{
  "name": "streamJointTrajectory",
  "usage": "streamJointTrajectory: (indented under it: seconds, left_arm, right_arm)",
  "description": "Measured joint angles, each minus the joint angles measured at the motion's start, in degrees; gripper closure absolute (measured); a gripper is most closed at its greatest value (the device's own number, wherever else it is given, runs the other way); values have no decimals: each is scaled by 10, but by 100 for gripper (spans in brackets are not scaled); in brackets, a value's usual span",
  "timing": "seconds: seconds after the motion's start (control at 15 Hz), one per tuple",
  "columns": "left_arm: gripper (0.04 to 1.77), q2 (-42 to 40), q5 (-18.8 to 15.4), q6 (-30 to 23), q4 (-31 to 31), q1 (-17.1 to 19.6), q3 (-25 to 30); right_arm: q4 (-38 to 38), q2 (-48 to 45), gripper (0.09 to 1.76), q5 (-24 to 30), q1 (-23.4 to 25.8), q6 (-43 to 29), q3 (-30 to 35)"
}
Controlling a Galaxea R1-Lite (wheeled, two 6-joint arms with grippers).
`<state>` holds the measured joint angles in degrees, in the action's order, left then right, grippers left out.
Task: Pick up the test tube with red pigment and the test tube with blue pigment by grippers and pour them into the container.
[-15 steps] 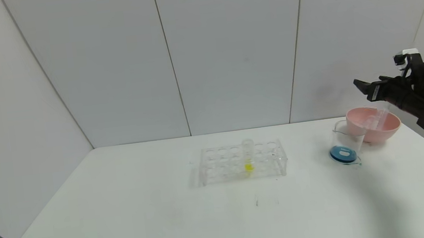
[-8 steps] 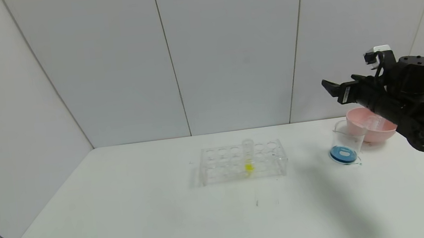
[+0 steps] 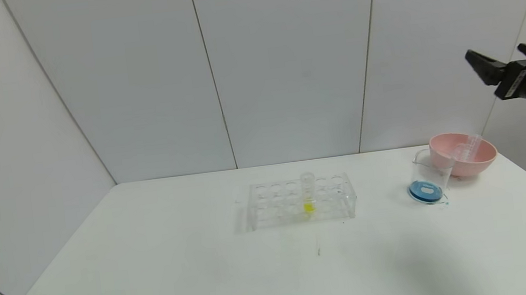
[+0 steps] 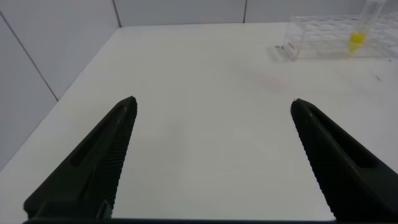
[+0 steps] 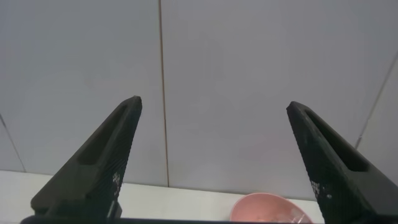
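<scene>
The container (image 3: 427,179) is a clear beaker at the table's right, with blue liquid in its bottom. No tube with red or blue liquid shows; a clear empty tube (image 3: 469,147) leans in the pink bowl (image 3: 484,158). My right gripper (image 3: 501,57) is open and empty, raised high above and to the right of the bowl, pointing at the back wall. In the right wrist view the right gripper (image 5: 214,107) has wide-apart jaws and the bowl's rim (image 5: 267,208) lies below it. My left gripper (image 4: 212,107) is open and empty over the table's left part.
A clear tube rack (image 3: 299,202) stands mid-table with one yellow-liquid tube (image 3: 308,193) upright in it; the rack also shows in the left wrist view (image 4: 329,38). White panel walls close in the back and the sides.
My right arm has risen from beside the pink bowl, swung left, then pulled back right and higher. It stayed open and empty. Beaker, bowl and rack have not moved.
</scene>
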<state>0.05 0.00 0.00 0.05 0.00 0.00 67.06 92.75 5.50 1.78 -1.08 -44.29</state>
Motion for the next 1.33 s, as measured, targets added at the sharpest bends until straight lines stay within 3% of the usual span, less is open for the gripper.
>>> streamJointTrajectory:
  seconds: [0.47,0.67,1.07,1.33]
  left_arm:
    - [5,0,0,0,0,0,0]
    - [5,0,0,0,0,0,0]
    - [5,0,0,0,0,0,0]
    - [5,0,0,0,0,0,0]
  right_arm:
    - [2,-347,16,8,30,-1,223]
    - [-88,-510,15,16,30,7,275]
    - [-383,-828,15,73,-3,63,306]
    - [-367,-911,15,34,-13,91,395]
